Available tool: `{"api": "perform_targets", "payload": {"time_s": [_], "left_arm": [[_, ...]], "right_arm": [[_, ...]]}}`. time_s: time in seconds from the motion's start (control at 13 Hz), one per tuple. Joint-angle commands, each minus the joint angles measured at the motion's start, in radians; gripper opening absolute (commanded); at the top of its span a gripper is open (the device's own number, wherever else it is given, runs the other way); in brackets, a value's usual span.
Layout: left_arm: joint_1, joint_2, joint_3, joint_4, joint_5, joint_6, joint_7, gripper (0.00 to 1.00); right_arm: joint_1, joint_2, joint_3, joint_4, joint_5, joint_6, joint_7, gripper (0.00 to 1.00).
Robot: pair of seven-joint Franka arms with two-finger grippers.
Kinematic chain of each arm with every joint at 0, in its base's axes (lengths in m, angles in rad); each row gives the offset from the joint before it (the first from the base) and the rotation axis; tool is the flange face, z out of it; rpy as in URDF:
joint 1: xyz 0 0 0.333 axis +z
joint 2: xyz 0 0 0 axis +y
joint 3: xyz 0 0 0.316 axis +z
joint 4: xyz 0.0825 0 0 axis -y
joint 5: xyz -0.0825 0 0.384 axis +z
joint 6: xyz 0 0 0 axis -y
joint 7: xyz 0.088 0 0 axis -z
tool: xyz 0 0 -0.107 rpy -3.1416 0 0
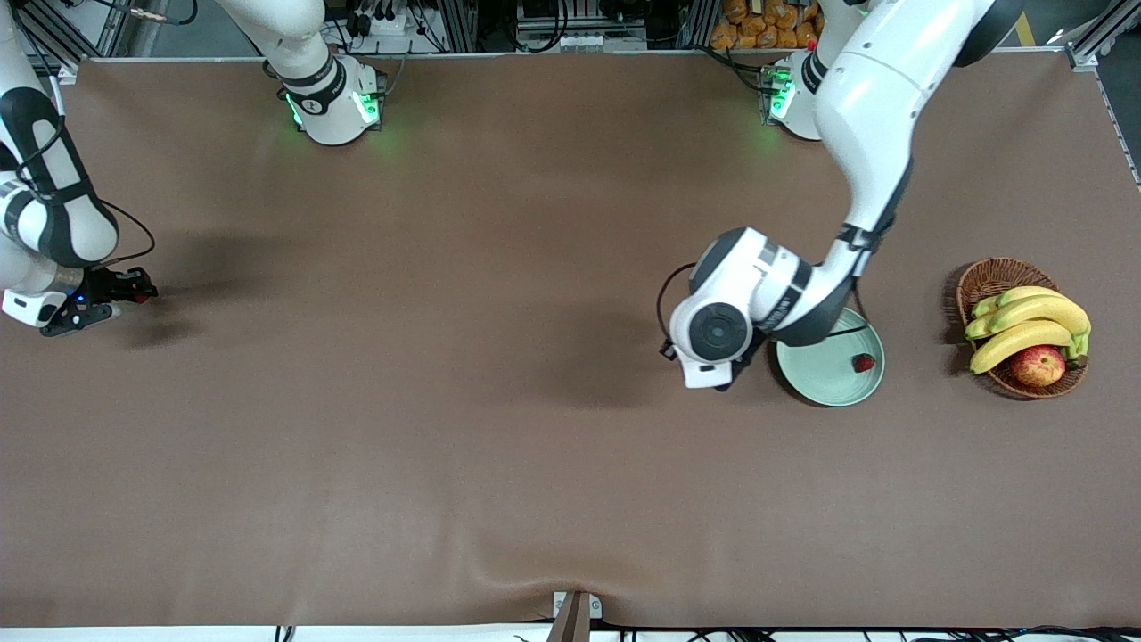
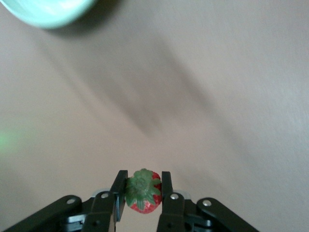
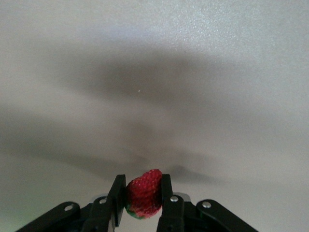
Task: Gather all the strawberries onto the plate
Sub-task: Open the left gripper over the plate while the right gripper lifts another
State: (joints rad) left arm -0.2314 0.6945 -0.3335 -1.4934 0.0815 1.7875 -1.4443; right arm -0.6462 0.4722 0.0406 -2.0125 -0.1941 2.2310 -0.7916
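The pale mint-green plate [image 1: 816, 385] lies toward the left arm's end of the table, with one strawberry [image 1: 863, 362] in it. My left gripper [image 2: 143, 181] is shut on a second strawberry [image 2: 143, 192], green cap toward the camera. It hangs over bare table just beside the plate's rim [image 2: 43, 10], and in the front view the left hand [image 1: 713, 343] hides its fingers. My right gripper [image 3: 143, 186] is shut on a third strawberry [image 3: 145, 194]. It is over the table at the right arm's end [image 1: 134, 290].
A brown wicker basket [image 1: 989, 276] with bananas [image 1: 1025, 325] and a red-yellow apple [image 1: 1038, 366] stands beside the plate, closer to the left arm's end of the table. Brown cloth covers the table.
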Motion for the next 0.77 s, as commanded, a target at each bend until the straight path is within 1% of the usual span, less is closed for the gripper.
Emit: {"api": "perform_targets", "payload": {"time_s": [0.0,0.08,0.23,0.31,0.38,0.46,0.54,0.69], "left_arm": [[0.076,-0.026,-0.005,-0.025,0.050,-0.063,0.129,0.00],[0.114,-0.026,-0.005,-0.027,0.055,-0.074,0.200,0.00],[0.185,-0.027,-0.005,-0.036,0.057,-0.092,0.330,0.00],[0.197,-0.027,-0.005,-0.039,0.069,-0.097,0.366,0.00],[0.204,-0.023,-0.004,-0.039,0.093,-0.099,0.386,0.03],[0.205,-0.018,-0.004,-0.041,0.130,-0.106,0.419,0.10],[0.211,-0.016,-0.004,-0.042,0.154,-0.109,0.456,0.10],[0.265,-0.015,-0.004,-0.042,0.172,-0.109,0.534,0.10]], "right_arm": [[0.042,0.008,0.024,0.144,0.051,-0.203,0.015,0.00],[0.078,0.006,0.024,0.155,0.082,-0.212,0.041,0.00],[0.149,0.003,0.035,0.161,0.102,-0.215,0.176,0.00],[0.192,0.003,0.039,0.173,0.148,-0.221,0.251,0.00],[0.239,0.005,0.039,0.188,0.200,-0.234,0.312,0.00],[0.285,0.005,0.039,0.201,0.250,-0.257,0.389,0.00],[0.339,0.005,0.039,0.212,0.283,-0.258,0.476,0.00],[0.436,0.005,0.039,0.222,0.332,-0.257,0.669,0.00]]}}
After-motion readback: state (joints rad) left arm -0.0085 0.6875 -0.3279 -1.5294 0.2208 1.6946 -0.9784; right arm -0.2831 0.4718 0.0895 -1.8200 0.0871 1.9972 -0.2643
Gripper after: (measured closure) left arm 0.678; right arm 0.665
